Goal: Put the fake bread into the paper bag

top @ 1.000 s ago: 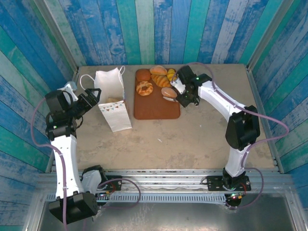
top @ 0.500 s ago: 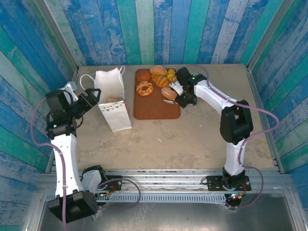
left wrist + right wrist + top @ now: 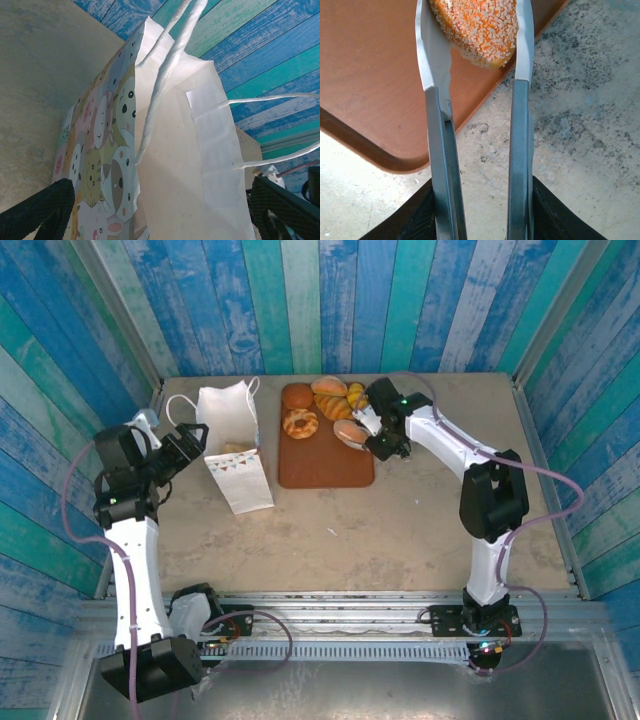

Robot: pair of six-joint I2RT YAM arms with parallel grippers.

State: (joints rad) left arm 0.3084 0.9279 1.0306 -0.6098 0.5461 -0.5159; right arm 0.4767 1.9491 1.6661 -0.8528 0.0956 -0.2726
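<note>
Squeezing smooth tongs (image 3: 436,125) onto a seeded roll (image 3: 480,30), the right gripper (image 3: 480,212) may, we judge, lose it mid-carry; the left gripper (image 3: 157,207) stands fingers-apart beside the paper bag (image 3: 238,480).

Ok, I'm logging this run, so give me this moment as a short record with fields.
left gripper: open, both fingers to the left of the paper bag
right gripper: shut on tongs
tongs: tips clamp a seeded roll over the board at its right edge
other bread: clustered on the board's far end
paper bag: standing left of the board
</note>
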